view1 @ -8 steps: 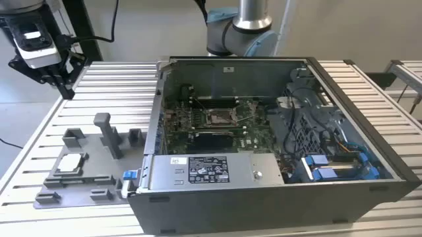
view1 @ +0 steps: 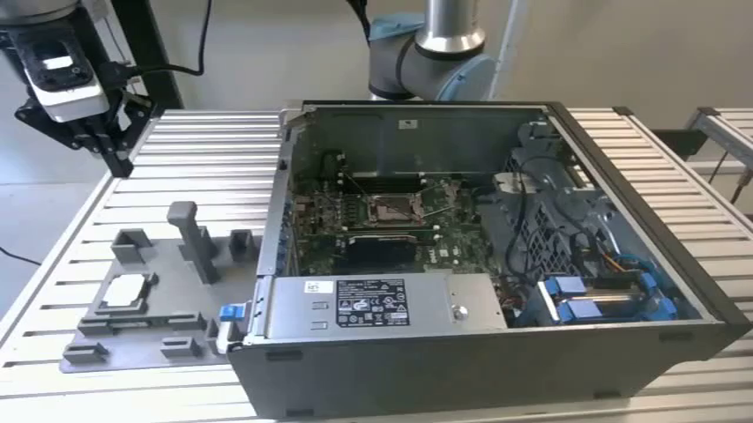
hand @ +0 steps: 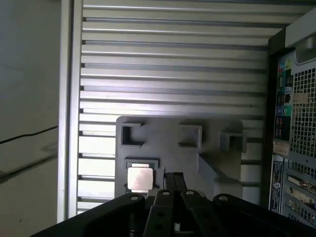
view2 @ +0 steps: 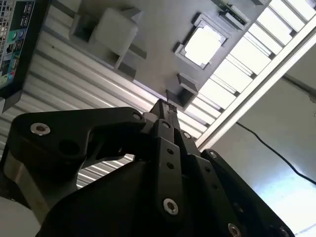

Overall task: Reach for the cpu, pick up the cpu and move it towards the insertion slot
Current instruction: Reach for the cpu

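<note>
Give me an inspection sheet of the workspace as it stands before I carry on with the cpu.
Surface: slatted metal table, carrying a grey fixture plate and an open computer case.
Job's things: cpu lies flat in a recess of the fixture plate, untouched; insertion slot sits on the green board inside the case.
Clutter: nothing seen.
Gripper: gripper shut and empty, raised near the table's far edge at the exterior view's left, apart from the cpu.
Cables: black cable on the floor beside the table; wires inside the case.
Surroundings: pale wall; second slatted table at the exterior view's right.
</note>
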`<state>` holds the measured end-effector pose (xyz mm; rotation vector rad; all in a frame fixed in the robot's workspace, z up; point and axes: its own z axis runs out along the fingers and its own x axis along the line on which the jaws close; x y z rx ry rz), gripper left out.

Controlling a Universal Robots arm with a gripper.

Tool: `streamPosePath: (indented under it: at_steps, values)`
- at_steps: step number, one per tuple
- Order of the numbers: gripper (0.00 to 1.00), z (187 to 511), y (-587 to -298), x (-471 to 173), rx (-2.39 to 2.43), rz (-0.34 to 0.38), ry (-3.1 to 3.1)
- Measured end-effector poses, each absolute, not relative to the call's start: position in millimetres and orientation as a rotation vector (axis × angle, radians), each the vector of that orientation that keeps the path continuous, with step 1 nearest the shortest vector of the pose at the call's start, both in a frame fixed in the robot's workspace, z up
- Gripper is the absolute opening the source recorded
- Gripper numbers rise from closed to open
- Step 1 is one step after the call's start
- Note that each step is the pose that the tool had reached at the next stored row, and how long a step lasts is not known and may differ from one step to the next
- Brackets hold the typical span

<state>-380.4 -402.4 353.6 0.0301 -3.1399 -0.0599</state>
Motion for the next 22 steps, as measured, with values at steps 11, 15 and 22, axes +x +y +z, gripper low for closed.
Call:
streamPosePath:
  at_steps: [11, 15, 22]
  values:
    - [0.0, 351, -408, -390, 0.029, -0.06, -3.14]
    - [0.0, 349, -413, -395, 0.029, -0.06, -3.14]
    - [0.0, 342, -419, -404, 0.029, -0.061, -3.14]
